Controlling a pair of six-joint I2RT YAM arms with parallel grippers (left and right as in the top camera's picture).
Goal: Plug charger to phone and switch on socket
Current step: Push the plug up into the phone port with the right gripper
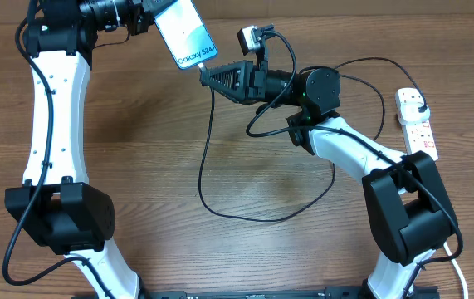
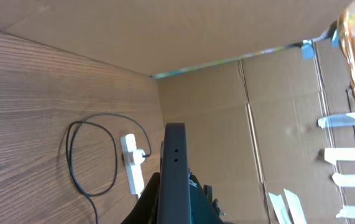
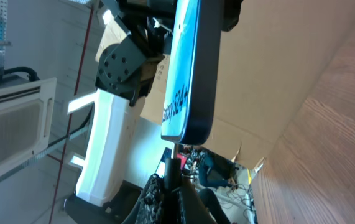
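My left gripper (image 1: 149,17) is shut on the phone (image 1: 185,33) and holds it up at the back of the table, its lit screen facing up. In the left wrist view the phone shows edge-on (image 2: 175,162) between the fingers (image 2: 175,202). My right gripper (image 1: 209,77) is shut on the connector tip of the charger (image 1: 205,166), right at the phone's lower end. In the right wrist view the tip (image 3: 173,163) in the jaws (image 3: 171,186) reaches the bottom edge of the phone (image 3: 189,68); I cannot tell if it is seated. The charger's black plug sits in the socket (image 1: 419,129).
The socket lies at the table's right edge and also shows in the left wrist view (image 2: 132,165). The black cable loops across the middle of the table (image 1: 253,218). Cardboard walls (image 2: 245,106) stand around the table.
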